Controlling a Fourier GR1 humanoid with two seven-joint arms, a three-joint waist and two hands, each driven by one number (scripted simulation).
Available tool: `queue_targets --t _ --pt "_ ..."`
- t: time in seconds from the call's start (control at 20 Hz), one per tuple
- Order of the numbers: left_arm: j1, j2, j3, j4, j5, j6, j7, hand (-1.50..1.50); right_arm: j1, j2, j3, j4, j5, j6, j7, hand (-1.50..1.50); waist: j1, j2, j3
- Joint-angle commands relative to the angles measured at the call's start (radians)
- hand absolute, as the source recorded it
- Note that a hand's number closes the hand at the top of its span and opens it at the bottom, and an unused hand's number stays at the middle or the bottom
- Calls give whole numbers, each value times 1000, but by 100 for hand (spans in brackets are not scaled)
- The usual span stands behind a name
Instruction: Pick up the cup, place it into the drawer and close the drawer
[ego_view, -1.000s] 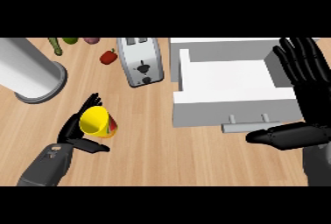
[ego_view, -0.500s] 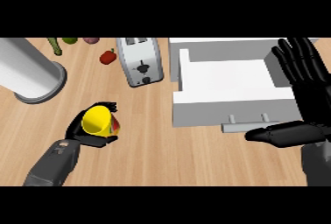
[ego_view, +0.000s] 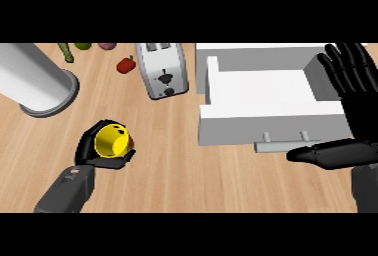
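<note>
A yellow cup with a red outside lies tilted toward me at the lower left of the wooden counter. My left hand is curled round it, fingers wrapping its left rim and base. The open white drawer stands at the right, its inside bare and its handle facing me. My right hand rests open at the right edge, fingers up beside the drawer, thumb lying across below the handle.
A silver toaster stands left of the drawer. A large grey cylinder fills the upper left. A red pepper and other vegetables lie along the far edge.
The left hand has closed round the cup. The right hand has stayed put.
</note>
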Motion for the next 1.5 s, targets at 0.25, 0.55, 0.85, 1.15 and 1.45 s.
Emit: queue_targets --t 0.25,0.55,0.85,1.15,1.45 --pt "-34 -57 149 -60 149 -6 -132 150 67 9 -17 5 -13 17 -43 -150 8 -8 2" --pt "-113 -91 53 -186 110 -38 2 150 -11 -8 -23 48 7 0 -19 -150 36 -17 5" --pt "-187 -174 -15 -390 111 41 190 150 69 -10 -28 -25 7 2 5 -150 44 -26 6" --pt "-287 -198 -104 -564 135 111 433 150 53 2 -25 -5 29 -13 -21 -150 41 -24 6" --pt "-514 -199 -167 -567 161 251 647 150 45 -39 -80 79 -24 55 -96 -150 21 -16 6"
